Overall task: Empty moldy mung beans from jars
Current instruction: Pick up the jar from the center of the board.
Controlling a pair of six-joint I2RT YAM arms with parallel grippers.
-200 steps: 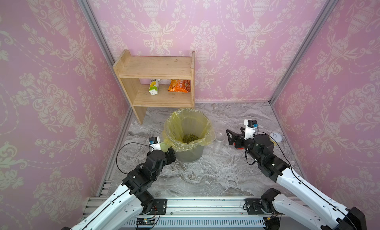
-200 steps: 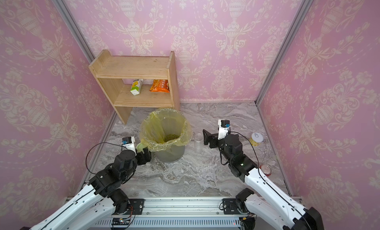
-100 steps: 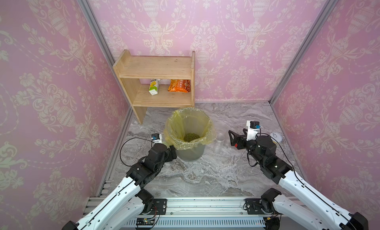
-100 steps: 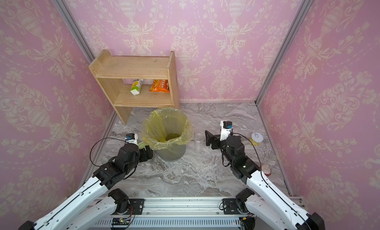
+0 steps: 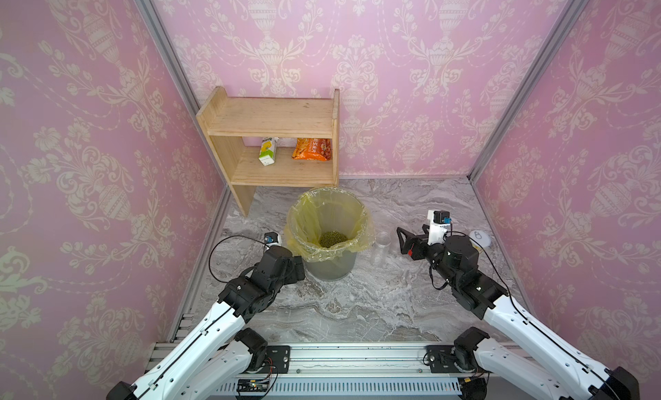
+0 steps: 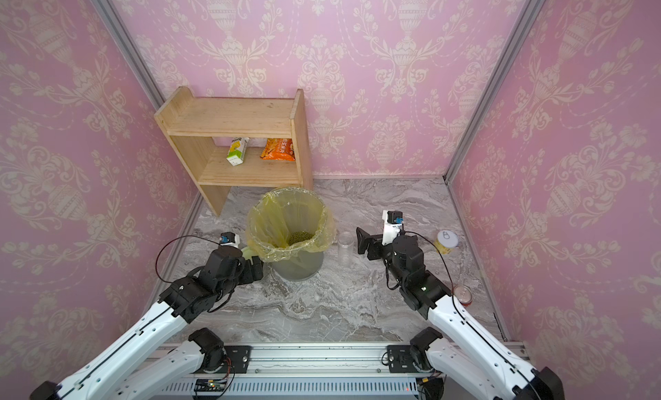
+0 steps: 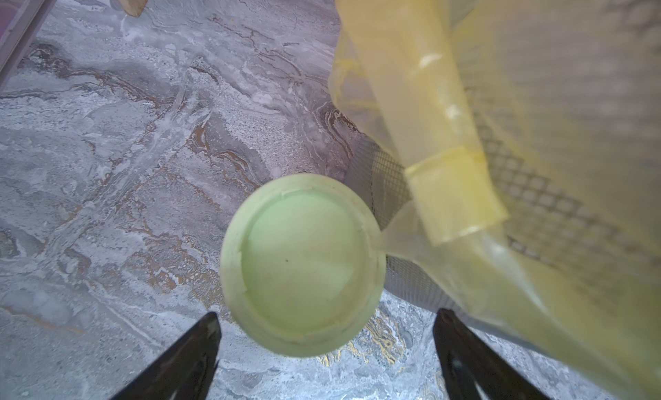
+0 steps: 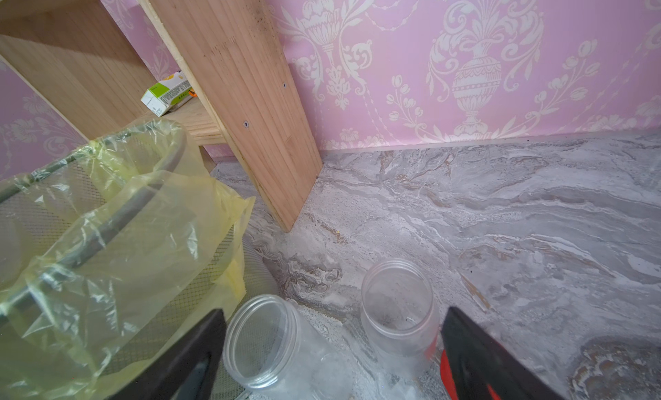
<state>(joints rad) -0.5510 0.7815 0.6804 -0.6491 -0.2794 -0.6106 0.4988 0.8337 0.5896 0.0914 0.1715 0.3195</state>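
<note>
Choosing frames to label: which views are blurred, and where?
Left wrist: the yellow bin liner near the lens is smeared out of focus, the pale green lid soft. Right wrist: the fingers blur at the edge; the clear jars read well. Both top views: evenly lit, sharp, no hard shadows.

Marble desk (image 5: 357, 308) and its load.
Lined bin (image 5: 331, 267) stood centre; shelf (image 5: 272, 121) at eleven o'clock, two open jars (image 8: 398, 308) at three, green lid (image 7: 302, 264) at nine.

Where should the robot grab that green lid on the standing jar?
Pinch the pale green lid across its outer rim, coming straight down from above; it sits on a standing jar, whose wall also allows a sideways grab. Avoid the edge nearest the yellow bag.
</note>
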